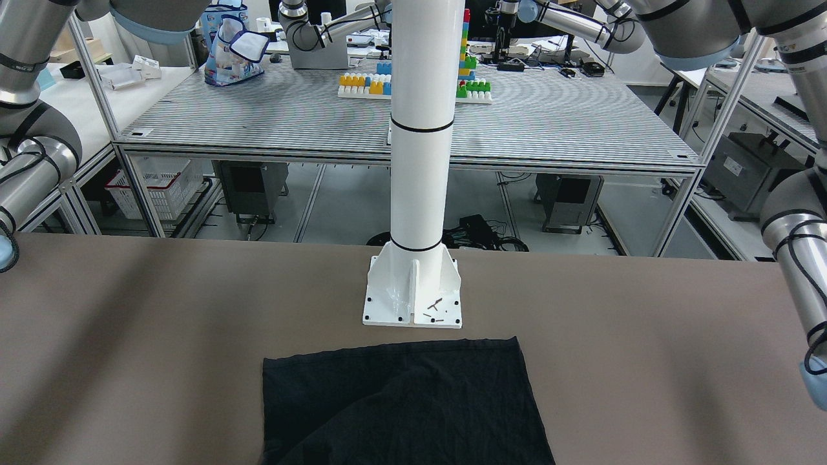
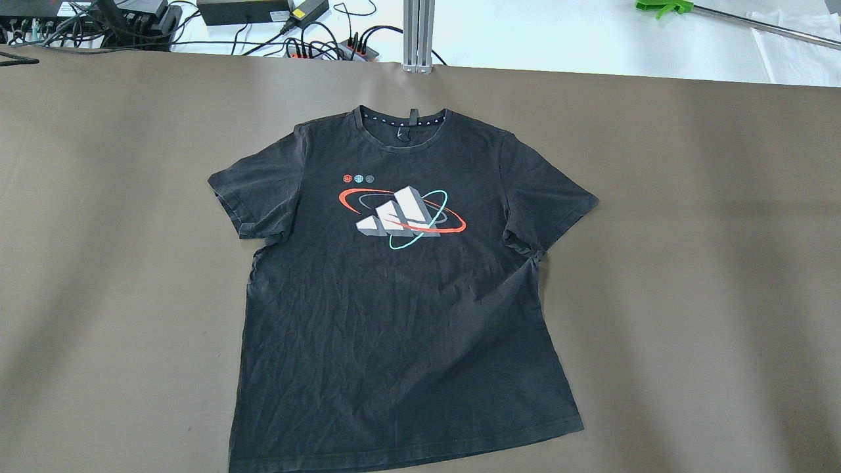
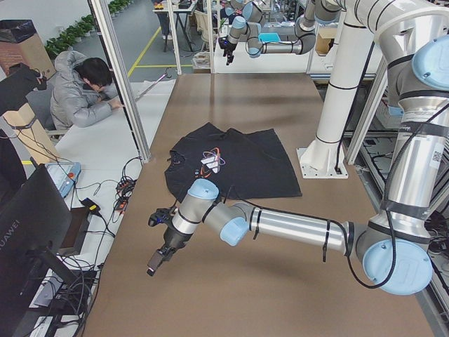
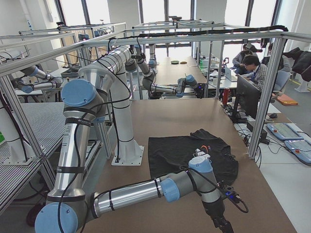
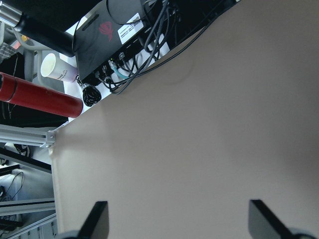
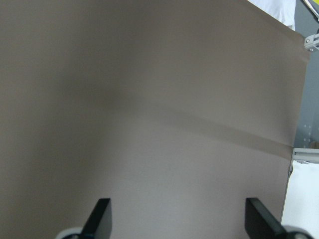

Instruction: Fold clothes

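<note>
Jaws spread wide and holding nothing, the left gripper [image 5: 179,221] hangs over bare counter [image 5: 209,129] near an edge, well off to the robot's left of the white pole's base plate [image 1: 412,311]. The right gripper [image 6: 180,219], likewise released and empty, hovers over bare surface well off to the base plate's other side. Between them, just in front of the base plate, the black T-shirt [image 2: 394,309] lies spread flat, print [image 2: 402,215] up, hem [image 1: 394,349] nearest the plate and collar [image 2: 401,123] farthest from it, both short sleeves [image 2: 253,190] out. No fold shows, so the task appears to be at its start: sleeves, sides and body all await folding.
</note>
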`<move>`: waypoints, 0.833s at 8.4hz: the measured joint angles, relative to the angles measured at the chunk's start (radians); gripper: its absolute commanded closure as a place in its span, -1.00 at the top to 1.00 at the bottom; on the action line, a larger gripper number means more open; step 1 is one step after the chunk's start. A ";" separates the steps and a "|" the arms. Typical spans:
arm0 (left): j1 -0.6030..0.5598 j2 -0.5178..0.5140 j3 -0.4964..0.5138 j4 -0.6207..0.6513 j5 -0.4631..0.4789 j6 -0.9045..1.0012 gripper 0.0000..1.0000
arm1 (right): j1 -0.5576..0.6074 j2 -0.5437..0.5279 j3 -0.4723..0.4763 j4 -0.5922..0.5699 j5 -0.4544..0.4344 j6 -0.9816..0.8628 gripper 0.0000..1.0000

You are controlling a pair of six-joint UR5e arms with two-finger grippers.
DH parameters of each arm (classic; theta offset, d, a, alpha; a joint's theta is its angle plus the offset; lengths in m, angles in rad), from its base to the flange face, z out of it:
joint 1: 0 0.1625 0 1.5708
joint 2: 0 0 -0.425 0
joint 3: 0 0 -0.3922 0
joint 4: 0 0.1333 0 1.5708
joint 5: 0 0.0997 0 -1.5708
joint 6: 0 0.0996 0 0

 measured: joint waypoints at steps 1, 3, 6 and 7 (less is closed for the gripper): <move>0.028 -0.018 0.003 -0.015 0.000 -0.056 1.00 | -0.004 0.005 -0.021 0.005 -0.001 0.001 0.89; 0.110 -0.077 0.014 -0.040 -0.001 -0.210 1.00 | -0.022 0.037 -0.090 0.071 -0.005 0.015 0.89; 0.233 -0.179 0.036 -0.089 -0.007 -0.482 1.00 | -0.075 0.142 -0.275 0.255 0.000 0.195 0.89; 0.259 -0.208 0.054 -0.132 -0.021 -0.555 1.00 | -0.119 0.159 -0.304 0.317 0.001 0.294 0.89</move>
